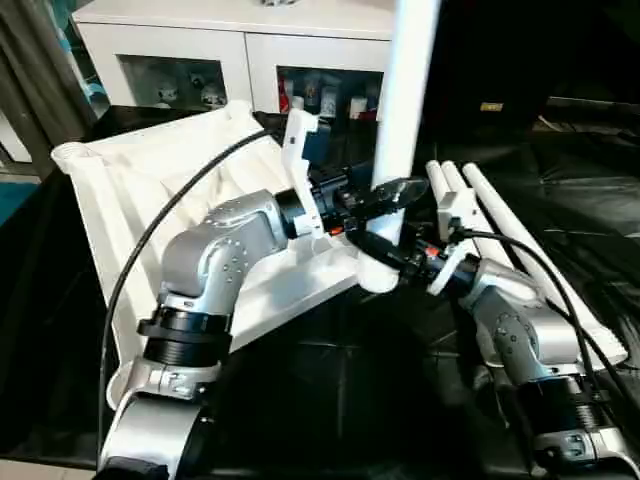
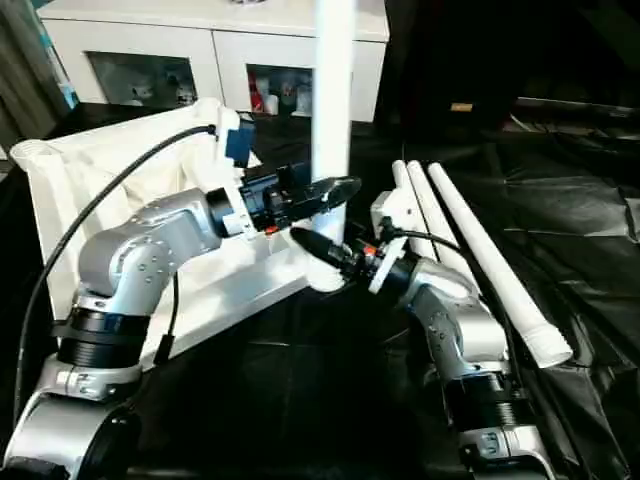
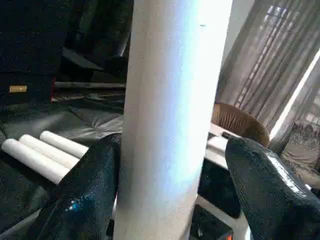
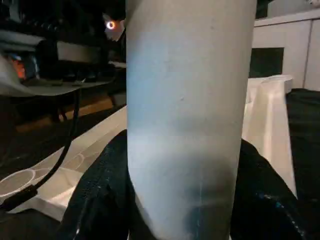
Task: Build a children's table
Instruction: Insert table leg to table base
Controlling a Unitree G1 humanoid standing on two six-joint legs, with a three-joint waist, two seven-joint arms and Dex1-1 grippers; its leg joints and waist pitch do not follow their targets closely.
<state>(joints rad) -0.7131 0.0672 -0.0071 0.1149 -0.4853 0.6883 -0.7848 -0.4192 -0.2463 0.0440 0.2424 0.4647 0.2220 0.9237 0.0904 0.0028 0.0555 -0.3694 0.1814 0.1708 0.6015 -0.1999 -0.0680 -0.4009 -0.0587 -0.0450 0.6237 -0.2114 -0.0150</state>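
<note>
Upside-down white tabletop (image 1: 150, 200) on black sheeting (image 2: 580, 220), ribbed underside up, tilted, in front of a white cabinet (image 1: 230, 40) with glass doors. One white leg (image 1: 405, 110) upright at the near corner socket (image 1: 375, 272) of the tabletop. Right gripper (image 2: 315, 245) low on this leg, black fingers (image 4: 100, 200) pressed on both sides, holding it. Left gripper (image 1: 395, 195) higher on the same leg, jaws spread apart: in the left wrist view one finger (image 3: 90, 195) close beside the leg, a gap visible at the other finger. Three spare legs (image 2: 470, 240) side by side on the sheeting, to the right of the arms.
</note>
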